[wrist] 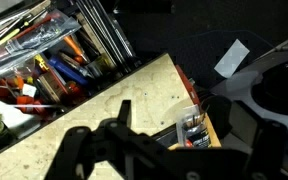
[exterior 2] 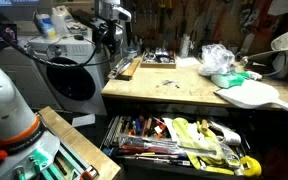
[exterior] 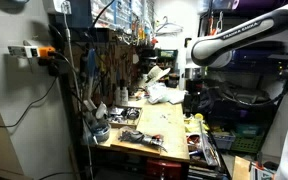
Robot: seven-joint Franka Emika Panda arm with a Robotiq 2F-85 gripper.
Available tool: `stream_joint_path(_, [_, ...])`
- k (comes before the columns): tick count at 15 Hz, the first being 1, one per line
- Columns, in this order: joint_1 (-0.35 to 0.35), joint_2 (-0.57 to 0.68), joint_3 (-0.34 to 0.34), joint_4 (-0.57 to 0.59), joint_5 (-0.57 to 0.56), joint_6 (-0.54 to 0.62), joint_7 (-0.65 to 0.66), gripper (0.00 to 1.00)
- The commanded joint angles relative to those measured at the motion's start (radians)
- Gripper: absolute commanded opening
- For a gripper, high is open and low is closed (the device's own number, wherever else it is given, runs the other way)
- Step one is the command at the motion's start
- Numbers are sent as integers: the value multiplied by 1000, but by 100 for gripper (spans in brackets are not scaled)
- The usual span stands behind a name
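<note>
My gripper [wrist: 169, 150] shows as a dark shape low in the wrist view, its fingers spread apart with nothing between them. It hangs above the wooden workbench top [wrist: 94, 110], near the bench corner. A small clear package of dark bits [wrist: 189, 128] lies on a wooden block at the bench's end, close under the gripper. In the second exterior view the gripper [exterior: 192, 98] [exterior 2: 111, 32] is held above one end of the bench [exterior: 154, 125] [exterior 2: 174, 85], touching nothing.
An open drawer full of hand tools [exterior 2: 179, 140] [wrist: 44, 60] juts out below the bench front. On the bench lie a crumpled plastic bag [exterior 2: 219, 58], a white board [exterior 2: 252, 95], a light wooden tray [exterior 2: 157, 60] and a wooden block [exterior 2: 131, 68]. A white machine [exterior 2: 69, 75] stands beside the bench.
</note>
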Motion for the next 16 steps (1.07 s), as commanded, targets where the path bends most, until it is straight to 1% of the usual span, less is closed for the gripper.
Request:
stream_joint_path(1, [-21,2,18,2,8,-2,-7,100])
stream_joint_path(9, [-21,2,18,2,8,-2,-7,100])
stream_joint_path(12, [-32,100,-12,59,52,61,-3,100])
stream_joint_path(16, [-51,232,-56,115,147,191,-42,100])
